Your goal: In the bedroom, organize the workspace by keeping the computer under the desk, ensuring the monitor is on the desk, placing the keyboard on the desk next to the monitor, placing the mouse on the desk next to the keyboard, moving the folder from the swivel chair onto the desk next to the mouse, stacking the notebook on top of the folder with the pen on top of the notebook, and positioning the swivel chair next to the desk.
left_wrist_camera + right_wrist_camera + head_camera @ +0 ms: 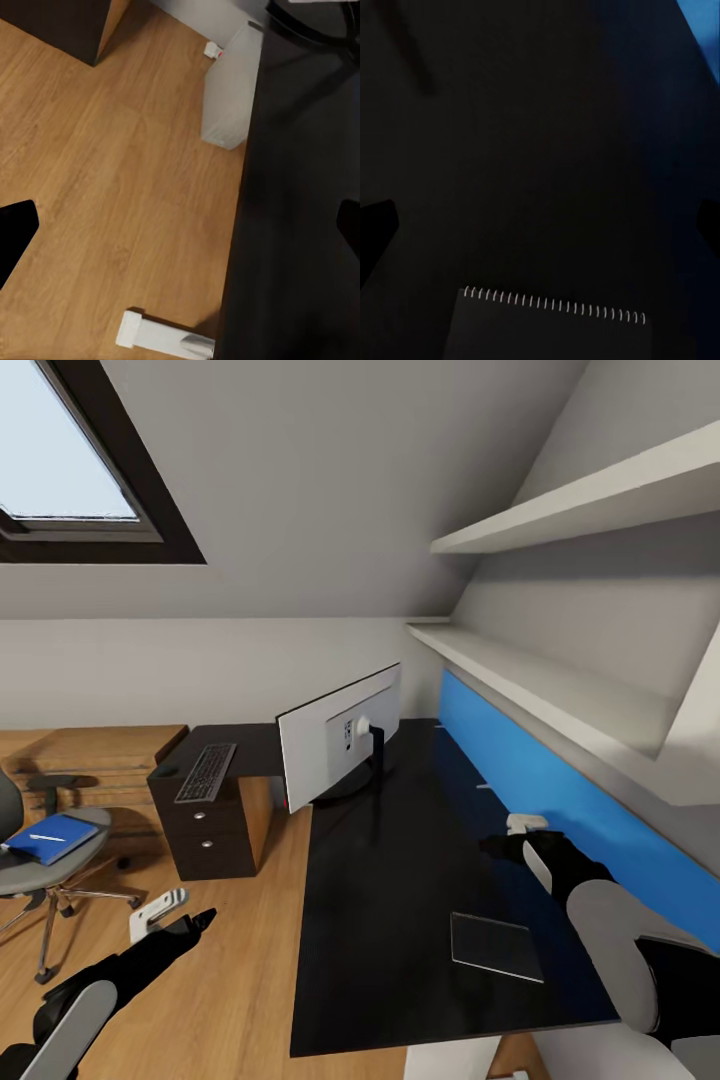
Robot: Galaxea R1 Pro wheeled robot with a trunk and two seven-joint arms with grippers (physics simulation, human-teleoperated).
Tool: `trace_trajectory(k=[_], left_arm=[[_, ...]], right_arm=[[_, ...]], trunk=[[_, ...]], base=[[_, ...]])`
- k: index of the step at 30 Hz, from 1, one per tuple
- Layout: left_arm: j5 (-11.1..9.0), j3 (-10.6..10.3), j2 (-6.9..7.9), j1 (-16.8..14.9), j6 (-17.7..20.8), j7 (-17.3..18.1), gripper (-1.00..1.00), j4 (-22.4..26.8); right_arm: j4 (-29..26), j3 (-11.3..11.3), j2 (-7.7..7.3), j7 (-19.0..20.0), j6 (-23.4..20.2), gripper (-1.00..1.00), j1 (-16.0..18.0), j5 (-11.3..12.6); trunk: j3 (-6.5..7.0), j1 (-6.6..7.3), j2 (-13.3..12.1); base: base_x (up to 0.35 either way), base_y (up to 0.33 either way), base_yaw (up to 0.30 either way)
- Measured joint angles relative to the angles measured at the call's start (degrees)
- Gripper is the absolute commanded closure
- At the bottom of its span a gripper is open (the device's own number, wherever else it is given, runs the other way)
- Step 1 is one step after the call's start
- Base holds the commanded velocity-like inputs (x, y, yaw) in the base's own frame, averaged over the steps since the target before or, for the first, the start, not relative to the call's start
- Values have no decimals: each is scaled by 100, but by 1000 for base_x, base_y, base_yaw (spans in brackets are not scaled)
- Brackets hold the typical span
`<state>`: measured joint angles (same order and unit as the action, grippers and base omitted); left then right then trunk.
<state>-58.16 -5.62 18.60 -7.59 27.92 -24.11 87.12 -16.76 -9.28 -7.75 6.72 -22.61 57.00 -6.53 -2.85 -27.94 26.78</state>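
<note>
Under the desk [300,225], left wrist view reveals the computer [231,94].

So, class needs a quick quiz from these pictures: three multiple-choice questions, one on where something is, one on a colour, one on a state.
1. Where does the keyboard lie?
A. beside the monitor's foot
B. on the dark drawer unit
C. on the floor

2. What colour is the folder on the swivel chair?
A. red
B. green
C. blue

3. How do the right gripper's jaws stand?
A. open, holding nothing
B. shut on the notebook
C. shut on a pen

Answers:
1 B: the head view shows it on top of the low drawer unit, left of the monitor.
2 C: it is plainly blue against the grey seat.
3 A: the right wrist view shows the jaws wide apart over the desk, with the notebook lying flat and untouched.
</note>
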Motion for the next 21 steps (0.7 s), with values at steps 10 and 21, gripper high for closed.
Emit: trace_trajectory(k=[10,21], left_arm=[[-1,66,-7,0,-4,-1,-100,-65],[-12,71,-11,-2,4,-1,-100,-72]], right_arm=[[-41,1,0,7,-18,-100,0,18],[-49,11,17,9,-6,-100,0,82]], trunk=[[-181,-220,403],[-379,-462,845]], base=[[0,0,0],[0,0,0]])
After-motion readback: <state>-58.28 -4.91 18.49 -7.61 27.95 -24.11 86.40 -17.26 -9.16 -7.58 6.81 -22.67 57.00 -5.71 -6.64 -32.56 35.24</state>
